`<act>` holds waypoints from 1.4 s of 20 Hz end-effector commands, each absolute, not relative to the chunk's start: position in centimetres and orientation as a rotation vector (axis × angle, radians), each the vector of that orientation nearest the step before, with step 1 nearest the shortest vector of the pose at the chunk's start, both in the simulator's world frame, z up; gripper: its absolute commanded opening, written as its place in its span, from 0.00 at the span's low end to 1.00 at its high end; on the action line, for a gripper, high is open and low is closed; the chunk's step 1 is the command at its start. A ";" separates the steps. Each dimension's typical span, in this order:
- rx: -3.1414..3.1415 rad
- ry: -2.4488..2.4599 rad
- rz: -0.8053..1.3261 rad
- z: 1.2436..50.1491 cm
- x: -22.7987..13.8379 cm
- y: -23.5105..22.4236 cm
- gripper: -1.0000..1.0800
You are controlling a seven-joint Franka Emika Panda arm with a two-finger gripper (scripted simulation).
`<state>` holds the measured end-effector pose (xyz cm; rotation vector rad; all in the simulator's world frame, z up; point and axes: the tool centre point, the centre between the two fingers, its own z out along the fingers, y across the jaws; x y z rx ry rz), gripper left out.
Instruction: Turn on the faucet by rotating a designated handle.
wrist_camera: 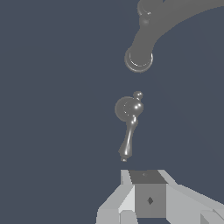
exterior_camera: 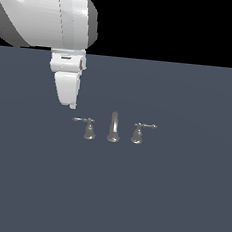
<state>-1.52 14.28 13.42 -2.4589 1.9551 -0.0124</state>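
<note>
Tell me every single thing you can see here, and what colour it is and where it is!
spout: one, shiny silver, standing upright in the middle of the faucet set.
handle: one, shiny silver, on the exterior view's left of the spout, its thin lever pointing away from the spout toward the gripper.
second handle: one, shiny silver, on the exterior view's right of the spout, its lever pointing the other way.
surface: one, dark blue-grey, flat, under all three pieces.
arm: one, white and grey, at the exterior view's upper left.
gripper: one, white, hanging just beyond the tip of the left lever, not touching it.
</note>
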 end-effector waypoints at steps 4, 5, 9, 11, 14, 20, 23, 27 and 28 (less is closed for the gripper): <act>-2.355 2.082 -0.010 10.7 0.7 13.7 0.00; -2.338 2.101 -0.009 10.2 1.1 13.6 0.00; -2.279 2.166 -0.006 8.8 2.3 13.2 0.00; -2.257 2.189 -0.005 8.3 2.7 13.0 0.00; -2.233 2.211 -0.003 7.8 3.1 12.8 0.00; -2.222 2.222 -0.001 7.6 3.3 12.7 0.00; -2.223 2.221 -0.001 7.6 3.0 12.9 0.00; -2.223 2.221 -0.001 7.6 1.7 13.6 0.00; -2.223 2.221 -0.001 7.6 1.3 13.8 0.00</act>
